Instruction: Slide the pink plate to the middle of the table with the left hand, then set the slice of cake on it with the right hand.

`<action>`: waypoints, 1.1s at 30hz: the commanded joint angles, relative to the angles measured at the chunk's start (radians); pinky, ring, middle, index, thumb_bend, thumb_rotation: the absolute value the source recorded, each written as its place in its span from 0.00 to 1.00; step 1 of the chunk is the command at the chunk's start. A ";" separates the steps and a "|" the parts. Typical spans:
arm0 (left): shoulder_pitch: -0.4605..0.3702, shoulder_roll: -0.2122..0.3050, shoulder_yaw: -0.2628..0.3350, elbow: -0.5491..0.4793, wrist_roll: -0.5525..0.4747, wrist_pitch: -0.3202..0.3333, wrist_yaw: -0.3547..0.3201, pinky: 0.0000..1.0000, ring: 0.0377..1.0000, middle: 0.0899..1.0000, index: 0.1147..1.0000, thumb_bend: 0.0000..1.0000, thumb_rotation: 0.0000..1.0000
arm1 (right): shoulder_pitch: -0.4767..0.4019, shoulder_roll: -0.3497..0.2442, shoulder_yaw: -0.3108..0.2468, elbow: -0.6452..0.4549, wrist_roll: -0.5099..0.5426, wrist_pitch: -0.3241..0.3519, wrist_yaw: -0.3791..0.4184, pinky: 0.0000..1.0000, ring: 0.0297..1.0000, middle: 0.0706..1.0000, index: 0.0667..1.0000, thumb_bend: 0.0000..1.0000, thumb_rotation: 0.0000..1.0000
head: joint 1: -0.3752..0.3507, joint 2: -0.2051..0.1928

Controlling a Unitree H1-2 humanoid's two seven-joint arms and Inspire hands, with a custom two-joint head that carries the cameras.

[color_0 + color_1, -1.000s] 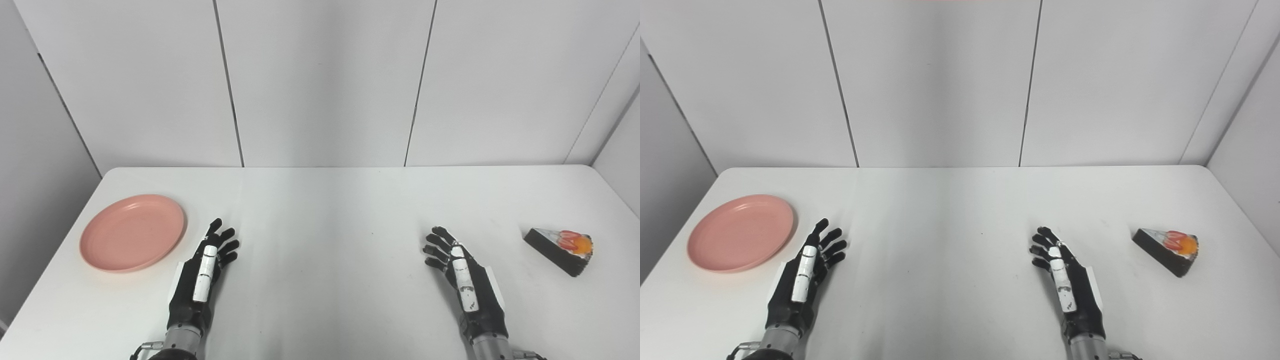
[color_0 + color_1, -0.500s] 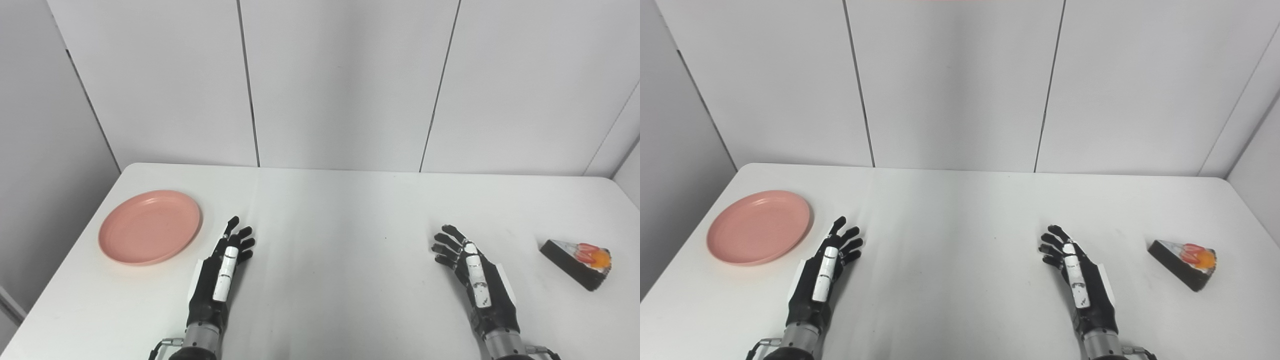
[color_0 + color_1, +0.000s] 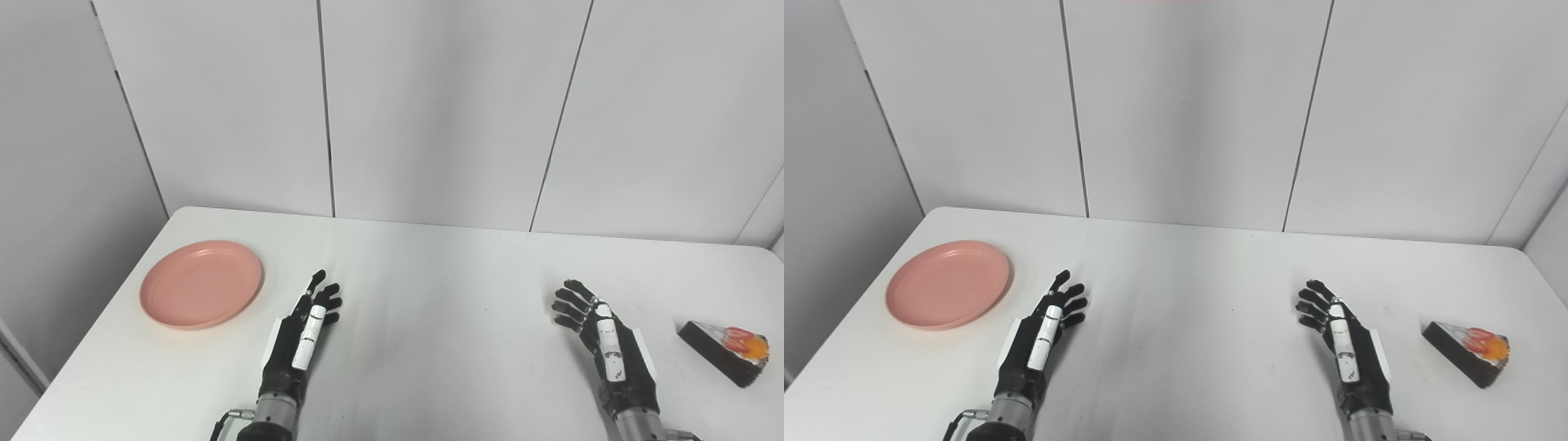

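From my seat the two head views nearly agree; the right eye view shows the whole slice of cake point(image 3: 1467, 353) with table beyond it, while in the left eye view it sits close to the right edge of the picture. The right eye view also shows a little more of the side wall at 3 o'clock.

The pink plate point(image 3: 201, 284) lies flat at about 9 o'clock on the white table point(image 3: 441, 294), near the left edge, and I see nothing in it. The cake lies on bare table at about 3 o'clock: a dark wedge with red and orange topping, its point turned toward the middle.

My left hand point(image 3: 298, 345) is at roughly 7 o'clock, fingers stretched forward and spread, holding nothing, just to the right of the plate and not touching it. My right hand point(image 3: 1349, 346) is at roughly 5 o'clock, fingers apart and a little curled, also with nothing in it, well short of the cake. I think both palms hover just above the tabletop, though I cannot be sure from this angle.
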 commanded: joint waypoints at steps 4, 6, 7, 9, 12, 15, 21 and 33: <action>0.025 -0.019 -0.012 0.057 0.002 -0.035 -0.001 0.80 0.83 0.86 0.90 0.64 0.95 | 0.100 0.008 -0.003 0.124 -0.007 -0.046 -0.002 0.75 0.76 0.77 0.78 0.88 1.00 | -0.005 -0.004; 0.026 -0.019 -0.009 0.061 -0.002 -0.047 -0.001 0.80 0.82 0.86 0.91 0.62 0.94 | 0.100 0.011 -0.004 0.128 -0.006 -0.052 -0.004 0.75 0.76 0.77 0.78 0.88 1.00 | -0.009 -0.010; 0.026 -0.018 -0.008 0.063 -0.003 -0.055 -0.001 0.80 0.82 0.86 0.91 0.61 0.94 | 0.100 0.012 -0.005 0.128 -0.005 -0.054 -0.004 0.75 0.76 0.77 0.78 0.88 1.00 | -0.010 -0.010; 0.027 -0.018 -0.006 0.067 -0.003 -0.069 0.002 0.79 0.82 0.86 0.92 0.60 0.94 | 0.103 0.015 -0.006 0.125 -0.003 -0.058 -0.004 0.75 0.76 0.77 0.78 0.87 1.00 | -0.018 -0.012; 0.023 -0.020 -0.005 0.073 -0.008 -0.094 -0.001 0.78 0.82 0.86 0.92 0.60 0.92 | 0.107 0.019 -0.011 0.126 0.003 -0.064 -0.005 0.75 0.76 0.77 0.78 0.86 1.00 | -0.027 -0.019; 0.014 -0.027 -0.002 0.047 -0.025 -0.103 -0.006 0.78 0.82 0.86 0.92 0.62 0.91 | 0.114 0.026 -0.018 0.116 0.007 -0.061 -0.010 0.74 0.75 0.76 0.77 0.85 1.00 | -0.032 -0.020; -0.026 -0.022 0.017 -0.080 -0.056 -0.092 -0.010 0.77 0.81 0.85 0.90 0.70 0.93 | 0.127 0.039 -0.027 0.090 0.017 -0.046 -0.016 0.75 0.76 0.77 0.77 0.83 1.00 | -0.060 -0.016; -0.235 0.081 0.116 -0.145 -0.098 -0.074 -0.009 0.74 0.78 0.78 0.88 0.78 0.87 | 0.142 0.056 -0.020 0.047 0.008 -0.016 -0.033 0.74 0.75 0.76 0.77 0.82 1.00 | -0.063 -0.001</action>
